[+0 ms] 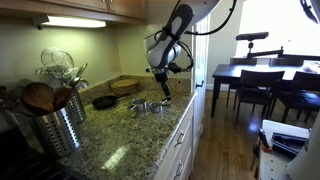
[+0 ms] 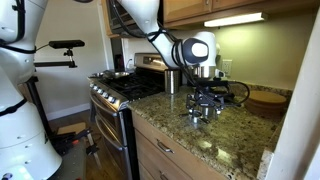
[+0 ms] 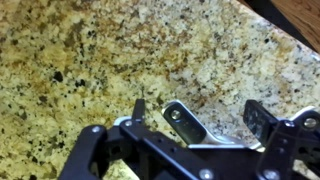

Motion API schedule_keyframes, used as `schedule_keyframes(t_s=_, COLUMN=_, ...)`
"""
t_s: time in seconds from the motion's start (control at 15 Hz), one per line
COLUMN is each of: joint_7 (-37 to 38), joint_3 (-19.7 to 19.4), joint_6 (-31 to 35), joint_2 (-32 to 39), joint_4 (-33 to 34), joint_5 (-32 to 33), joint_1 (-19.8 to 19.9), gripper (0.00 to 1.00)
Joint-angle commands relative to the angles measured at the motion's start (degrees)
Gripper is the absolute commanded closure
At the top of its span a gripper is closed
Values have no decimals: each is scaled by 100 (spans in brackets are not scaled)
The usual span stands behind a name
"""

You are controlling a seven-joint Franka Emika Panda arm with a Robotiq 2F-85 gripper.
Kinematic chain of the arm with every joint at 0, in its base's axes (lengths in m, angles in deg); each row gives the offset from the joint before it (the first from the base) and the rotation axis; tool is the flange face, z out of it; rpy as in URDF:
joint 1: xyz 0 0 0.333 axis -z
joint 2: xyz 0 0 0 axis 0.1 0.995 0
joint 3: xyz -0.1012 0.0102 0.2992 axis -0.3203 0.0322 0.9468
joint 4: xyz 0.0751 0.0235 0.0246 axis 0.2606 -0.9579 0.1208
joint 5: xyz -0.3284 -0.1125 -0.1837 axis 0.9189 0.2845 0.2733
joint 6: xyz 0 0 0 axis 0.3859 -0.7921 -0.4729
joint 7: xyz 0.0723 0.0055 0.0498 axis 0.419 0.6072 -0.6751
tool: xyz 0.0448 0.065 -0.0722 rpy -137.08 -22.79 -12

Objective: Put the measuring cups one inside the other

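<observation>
Operator: Handle [image 3: 195,128] of one of the measuring cups [image 3: 176,114] lies between the fingers [image 3: 139,108] in the wrist view, running from about ten o'clock to four o'clock. The hand [image 3: 196,108] is spread wide and clamped on nothing.

Observer: Is it touching the metal?

Operator: Can't tell from here. In both exterior views the hand hangs low over the cups [image 1: 150,105], which sit in a small cluster on the granite surface [image 1: 120,140]. How many there are, or whether any are nested, is too small to read.

Observer: What worries you?

Operator: That flat handle. I think a pinch off its centre would let the cup swing or slip out, since shiny metal gives the fingers little hold. Coming down crooked could also shove the neighbouring cups apart, toward the surface's edge at three o'clock.

Observer: Anything further out?

Operator: Black pan [image 1: 104,101] at nine o'clock of the cups, then the ribbed utensil holder [image 1: 62,125] at eight o'clock, well apart. Neither is in the way, I'd say.
</observation>
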Motion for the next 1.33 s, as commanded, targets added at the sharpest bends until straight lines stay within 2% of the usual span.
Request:
schedule_keyframes(t_s=0.0, joint_7=-363, joint_3=86, joint_6=64, joint_2=297, joint_4=375, joint_5=295, joint_1=119, gripper=0)
schedule_keyframes(t_s=0.47, joint_7=-821, joint_3=148, joint_6=28, joint_2=758, joint_4=968, joint_5=394, joint_1=87, gripper=0)
schedule_keyframes(t_s=1.13, joint_7=-1049, joint_3=193, joint_6=-38, joint_2=973, joint_4=1173, joint_5=354, joint_1=77, gripper=0)
schedule_keyframes(t_s=1.2, joint_7=-1062, joint_3=190, joint_6=-34, joint_2=970, joint_4=1173, joint_5=357, joint_1=75, gripper=25)
schedule_keyframes(t_s=1.27, joint_7=-1075, joint_3=183, joint_6=-37, joint_2=964, joint_4=1172, joint_5=362, joint_1=73, gripper=27)
